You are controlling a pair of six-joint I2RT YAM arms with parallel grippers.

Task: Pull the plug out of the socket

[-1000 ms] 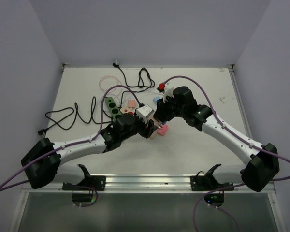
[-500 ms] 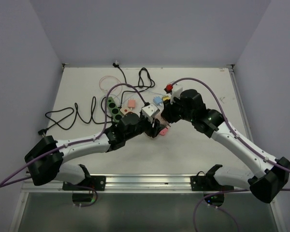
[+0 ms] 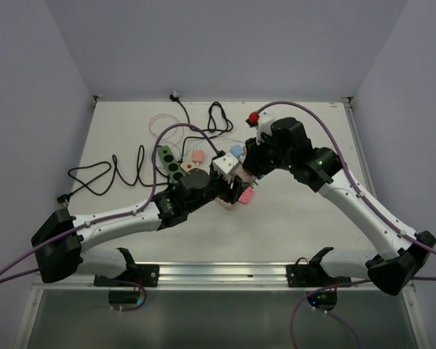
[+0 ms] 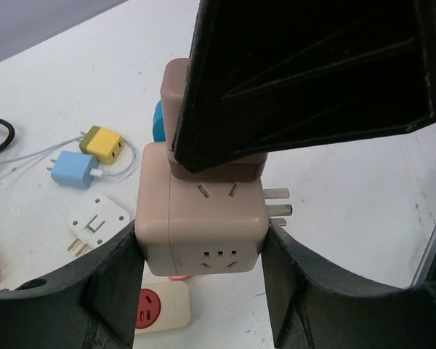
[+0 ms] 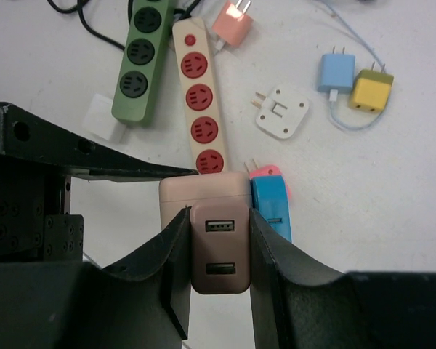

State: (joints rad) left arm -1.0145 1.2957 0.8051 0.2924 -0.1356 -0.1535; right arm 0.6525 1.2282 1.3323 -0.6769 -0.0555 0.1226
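Left gripper [image 4: 201, 254] is clamped on the beige cube-shaped plastic socket block [image 4: 203, 218], one finger pressed against each side face. Right gripper [image 5: 219, 236] grips from above, squeezed tight around the brown rounded plastic USB plug [image 5: 219, 254]. The plug sits seated against the cube's top face, no gap showing. A bright blue plastic adaptor [image 5: 270, 207] sits just beside the plug, and metal prongs [image 4: 276, 203] jut from another face of the cube. The cluster is held over the white table [image 5: 363, 189], near its middle. Down on the table lie a cream power strip with red outlets [image 5: 200, 94], a green power strip [image 5: 139, 58], a flat white adaptor [image 5: 280, 113], a small blue charger [image 5: 332, 73] and a yellow charger [image 5: 370, 91].
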